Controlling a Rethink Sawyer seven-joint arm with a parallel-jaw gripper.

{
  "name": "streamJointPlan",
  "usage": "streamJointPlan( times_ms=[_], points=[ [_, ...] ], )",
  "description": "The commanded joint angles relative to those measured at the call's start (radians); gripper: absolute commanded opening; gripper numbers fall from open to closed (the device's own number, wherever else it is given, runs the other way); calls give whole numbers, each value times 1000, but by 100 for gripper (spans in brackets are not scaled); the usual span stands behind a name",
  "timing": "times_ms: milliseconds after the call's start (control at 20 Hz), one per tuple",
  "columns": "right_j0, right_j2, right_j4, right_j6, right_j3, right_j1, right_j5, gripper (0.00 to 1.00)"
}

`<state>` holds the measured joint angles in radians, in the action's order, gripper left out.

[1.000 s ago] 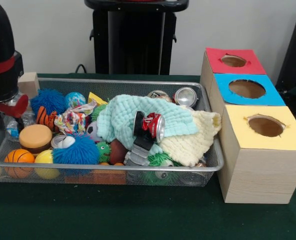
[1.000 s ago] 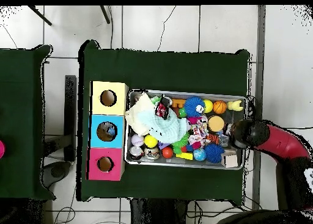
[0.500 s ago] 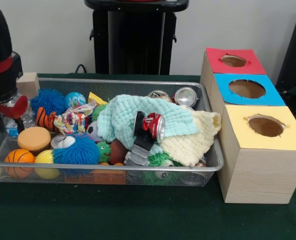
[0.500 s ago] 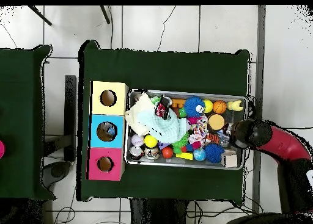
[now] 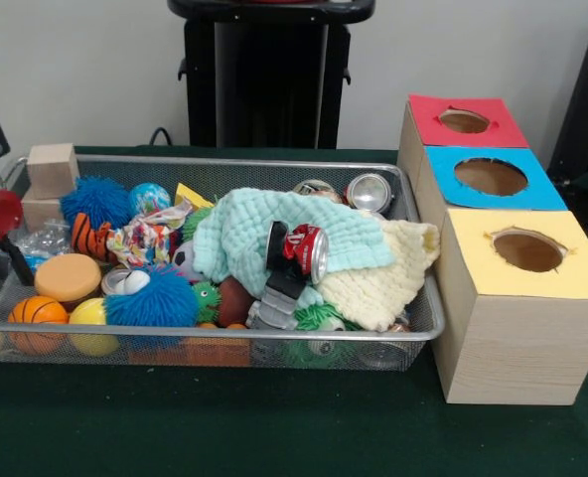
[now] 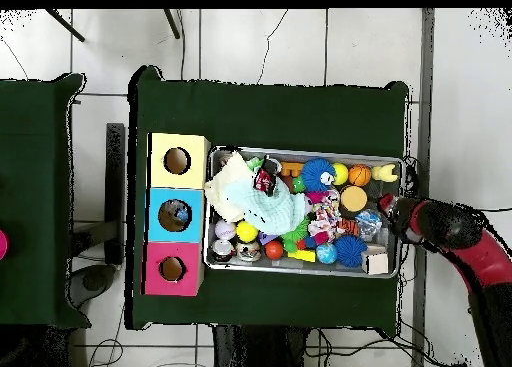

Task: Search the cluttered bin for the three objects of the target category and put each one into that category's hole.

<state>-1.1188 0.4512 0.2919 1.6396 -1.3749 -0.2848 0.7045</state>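
Dented red can (image 5: 305, 250) atop mint cloth (image 5: 244, 237)

**A robot test lab**

This looks like a research lab set up for sorting trials. A worktop (image 6: 270, 108) draped in dark green cloth stands on a pale tiled floor (image 6: 250, 43) with cables trailing across it. On the cloth sit a wire bin (image 5: 224, 338) of jumbled toys and cans and three plywood boxes (image 5: 513, 328) with red, blue and yellow tops, each cut with a hole. A red robot arm (image 6: 465, 238) reaches in beside bare walls.
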Motion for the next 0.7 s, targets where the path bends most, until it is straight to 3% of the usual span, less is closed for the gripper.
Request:
streamJointPlan(
  times_ms=[50, 400, 700],
  points=[
    [-120, 267, -44, -383, -114, 169, 109, 100],
    [-156, 330, -20, -402, -103, 221, 163, 100],
    [-133, 316, 27, -392, -80, 207, 191, 100]
  ],
)
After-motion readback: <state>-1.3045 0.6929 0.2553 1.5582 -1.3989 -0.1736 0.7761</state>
